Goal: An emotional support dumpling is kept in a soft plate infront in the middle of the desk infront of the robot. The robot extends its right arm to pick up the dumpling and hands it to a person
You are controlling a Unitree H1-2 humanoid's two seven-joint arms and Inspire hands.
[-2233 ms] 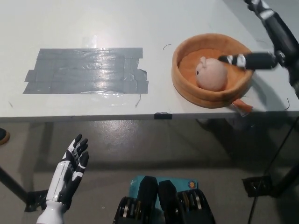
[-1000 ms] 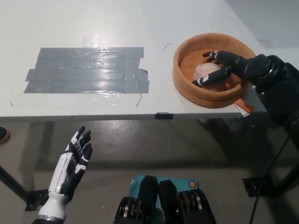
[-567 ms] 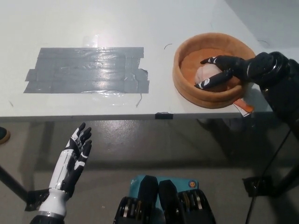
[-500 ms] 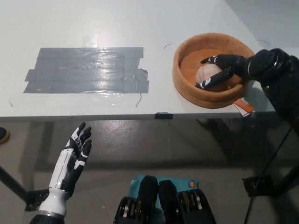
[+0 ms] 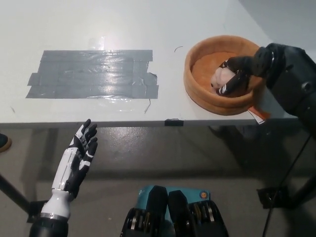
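Dumpling (image 5: 218, 76) inside the soft plate (image 5: 197, 94), near its middle, wrapped by the closed fingers of the right hand (image 5: 237, 74); likely to squirt out if squeezed unevenly, or drag the plate along; left hand (image 5: 76, 165) open, low.

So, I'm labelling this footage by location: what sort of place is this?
Probably a lab or workshop. A plain white desk patched with grey tape stands on a bare grey floor, and cables hang beside it.
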